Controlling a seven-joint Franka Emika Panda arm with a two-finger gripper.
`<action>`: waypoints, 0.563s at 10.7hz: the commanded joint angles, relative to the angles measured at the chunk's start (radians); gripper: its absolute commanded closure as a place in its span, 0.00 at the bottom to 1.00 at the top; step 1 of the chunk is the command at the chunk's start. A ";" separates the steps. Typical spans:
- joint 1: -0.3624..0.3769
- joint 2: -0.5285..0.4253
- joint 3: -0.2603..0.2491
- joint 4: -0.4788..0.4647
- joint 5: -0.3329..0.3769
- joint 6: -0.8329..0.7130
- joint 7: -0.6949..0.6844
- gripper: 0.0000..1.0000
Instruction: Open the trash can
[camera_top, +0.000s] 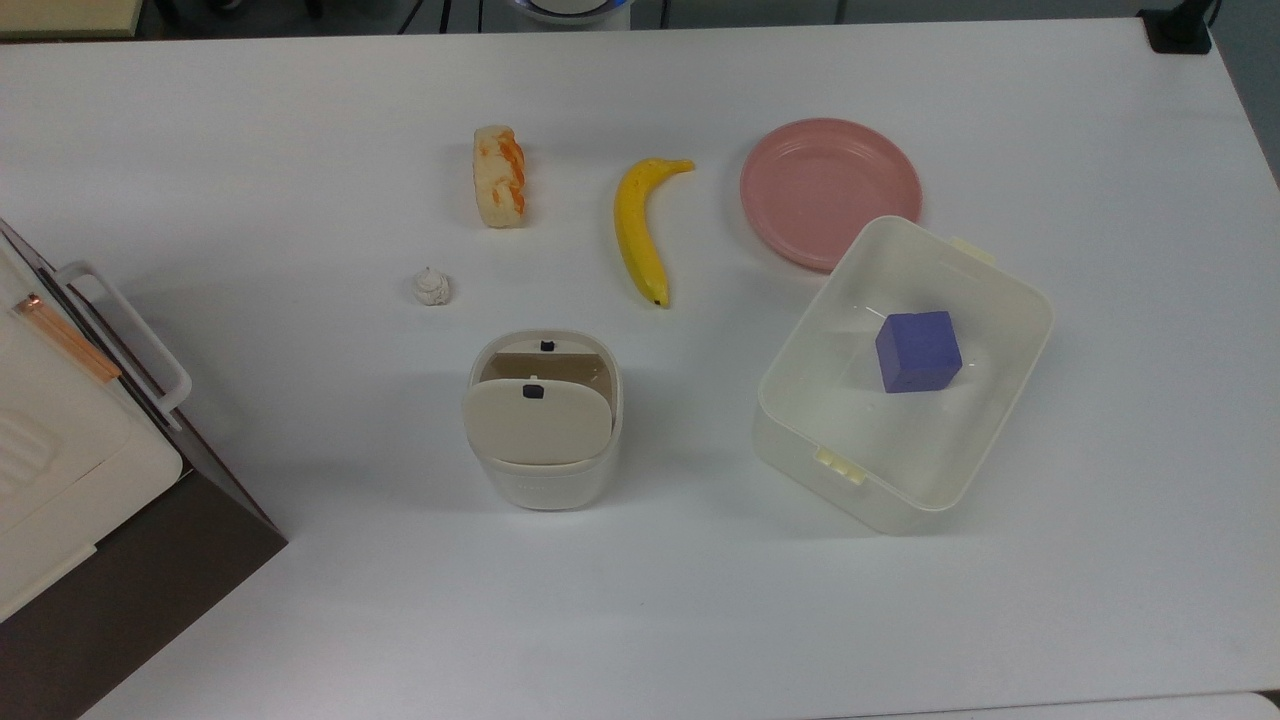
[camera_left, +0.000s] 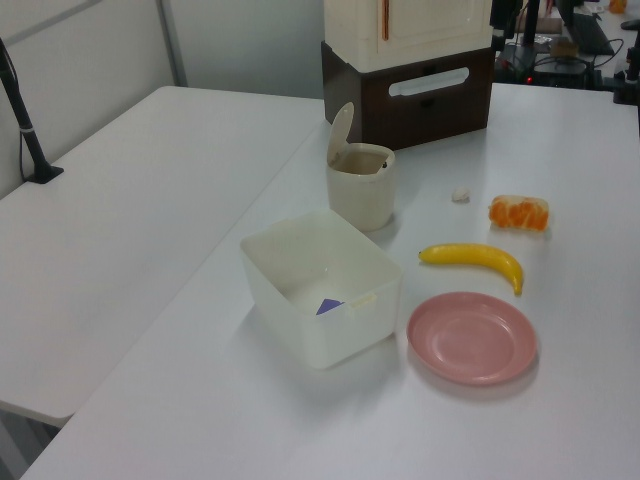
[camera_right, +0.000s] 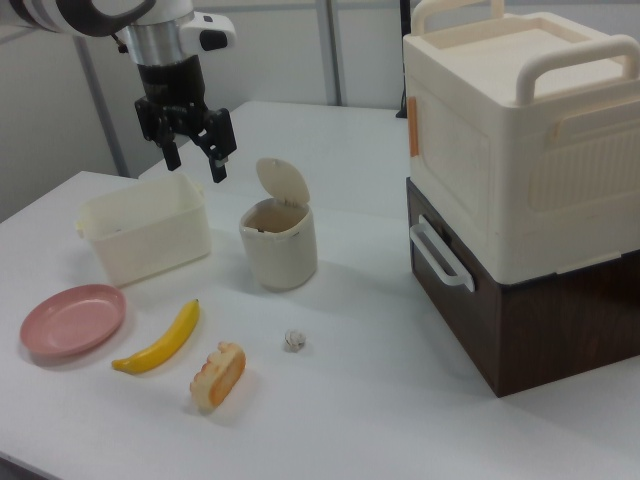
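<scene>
The trash can (camera_top: 545, 485) is a small cream-white bin near the table's middle, and its beige lid (camera_top: 538, 422) stands raised on its hinge, with the inside showing. In the left view the trash can (camera_left: 362, 198) stands in front of the appliance with its lid tipped up. In the right view my gripper (camera_right: 195, 165) hangs open and holds nothing. There it shows high above the table, up and to the left of the trash can (camera_right: 280, 250) and apart from it.
A banana (camera_top: 640, 230), a pink plate (camera_top: 830, 190), an orange-and-cream bread piece (camera_top: 499, 176) and a small white crumpled lump (camera_top: 432, 288) lie beyond the bin. A translucent tub (camera_top: 800, 440) holds a blue cube (camera_top: 918, 351). A big white-and-brown appliance (camera_top: 60, 450) fills the top view's left.
</scene>
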 joint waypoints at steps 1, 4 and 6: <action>0.003 -0.015 -0.001 -0.018 0.020 -0.005 0.004 0.00; 0.023 -0.018 -0.011 -0.017 0.016 0.007 0.003 0.00; 0.026 -0.015 -0.016 -0.017 0.016 0.007 0.004 0.00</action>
